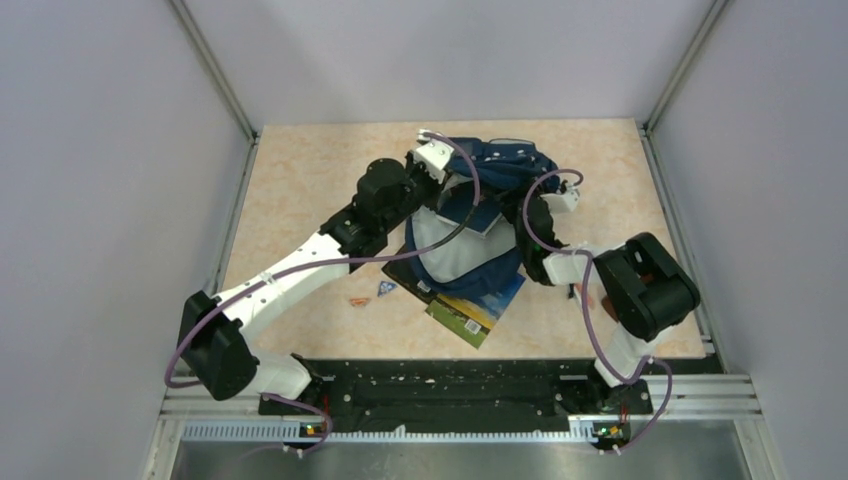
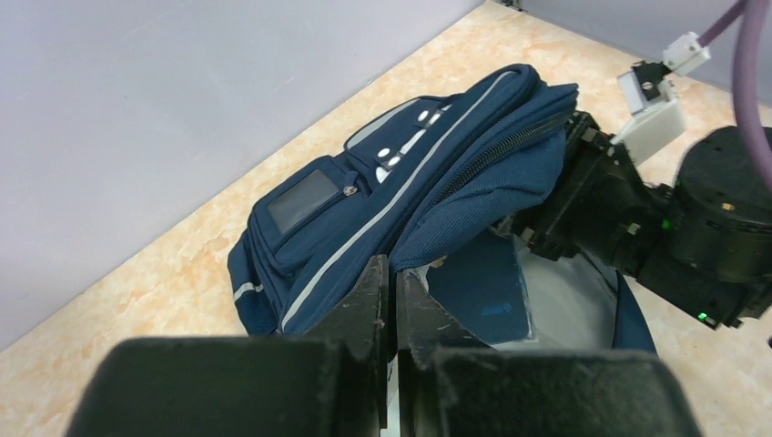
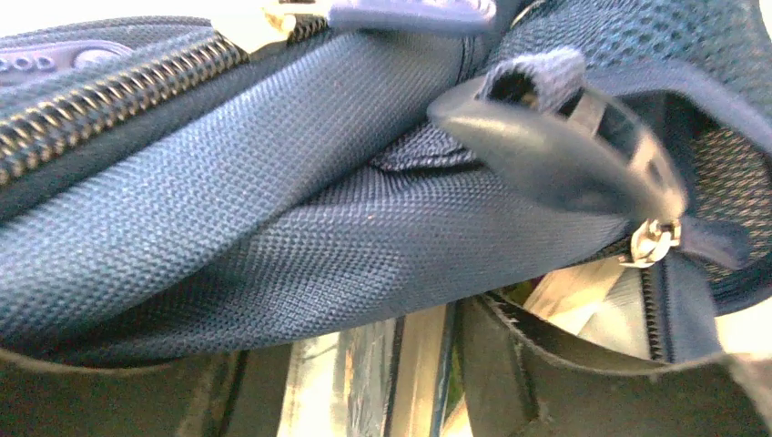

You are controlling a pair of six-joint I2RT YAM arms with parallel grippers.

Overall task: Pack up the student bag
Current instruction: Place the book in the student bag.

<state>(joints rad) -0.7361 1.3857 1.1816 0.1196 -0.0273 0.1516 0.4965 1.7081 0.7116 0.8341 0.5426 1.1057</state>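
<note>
1. The left gripper point(image 2: 390, 278) fills the foreground of its wrist view. Its two black fingers point(image 2: 364, 314) are pressed together with only a thin seam between them, and the tips sit at the rim of the bag's mouth. Whether any fabric is pinched there cannot be told.
2. The bag point(image 2: 364, 214) lies on its side at the far middle of the table point(image 1: 300, 180), between the two arms. Its front pocket and pale stripes face the back wall. Its mouth gapes toward the arm bases, with grey lining showing inside.
3. A blue book point(image 2: 482, 287) stands tilted in the mouth, under the top flap.
4. The right gripper point(image 2: 539, 218) is pushed in under that flap from the right side. In its own wrist view navy cloth hangs above the fingers, which are spread with a gap between them.
5. Close to that lens are a zip point(image 3: 109, 100) along the upper left and a metal slider point(image 3: 651, 244) at the right.
6. A green book point(image 1: 478, 312) lies flat beneath the bag, its near corner sticking out toward the bases.
7. A small orange piece point(image 1: 358, 301) and a blue triangle point(image 1: 386, 288) lie just beside each other on the table, left of the green book.
</note>
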